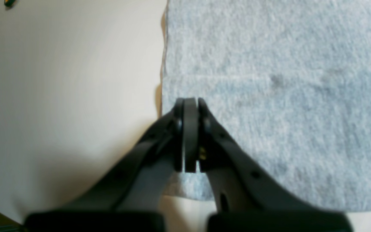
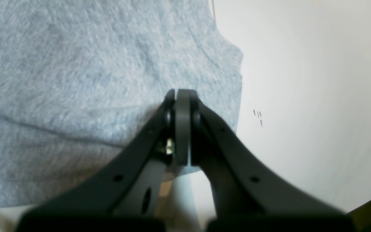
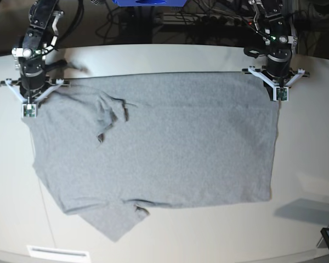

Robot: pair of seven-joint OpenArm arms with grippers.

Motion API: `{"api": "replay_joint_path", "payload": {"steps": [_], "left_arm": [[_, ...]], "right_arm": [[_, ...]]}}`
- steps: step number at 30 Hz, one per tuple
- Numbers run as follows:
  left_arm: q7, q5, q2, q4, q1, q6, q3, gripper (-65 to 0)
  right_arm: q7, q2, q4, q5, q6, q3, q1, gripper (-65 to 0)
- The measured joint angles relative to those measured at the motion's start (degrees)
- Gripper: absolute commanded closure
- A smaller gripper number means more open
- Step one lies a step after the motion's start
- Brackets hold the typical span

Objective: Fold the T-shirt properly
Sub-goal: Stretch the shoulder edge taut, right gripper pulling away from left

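The T-shirt (image 3: 164,142) lies spread across the middle of the counter (image 3: 307,164). My left gripper (image 1: 190,106) and right gripper (image 2: 182,96) are both clenched, empty, over its far corners. To fold well, I should pinch both corners evenly.

The T-shirt (image 3: 170,153) lies spread across the middle of the table (image 3: 307,164), its far edge running between the two arms; the right gripper (image 3: 28,109) sits at the shirt's far corner on the base view's left, the left gripper (image 3: 282,94) at the far corner on its right; a sleeve (image 3: 118,222) juts toward the near edge, lower left; bunched folds (image 3: 109,112) lie just beside the right gripper.
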Motion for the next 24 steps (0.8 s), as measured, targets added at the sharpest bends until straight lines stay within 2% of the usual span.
{"api": "replay_joint_path", "payload": {"steps": [9, 17, 24], "left_arm": [[0.1, 0.0, -0.2, -0.8, 0.0, 0.0, 0.0, -0.2], [0.1, 0.0, -0.4, -0.9, 0.1, 0.0, 0.0, -0.2], [0.1, 0.0, -0.5, -0.9, -0.4, 0.0, -0.1, -0.2]], "right_arm": [[0.3, 0.1, -4.9, -0.2, -0.1, 0.5, 0.0, 0.0], [-0.1, 0.0, -5.0, 0.0, 0.0, 8.7, -0.1, 0.0], [0.0, -0.1, -5.1, -0.1, -0.2, 11.1, -1.3, 0.0]]}}
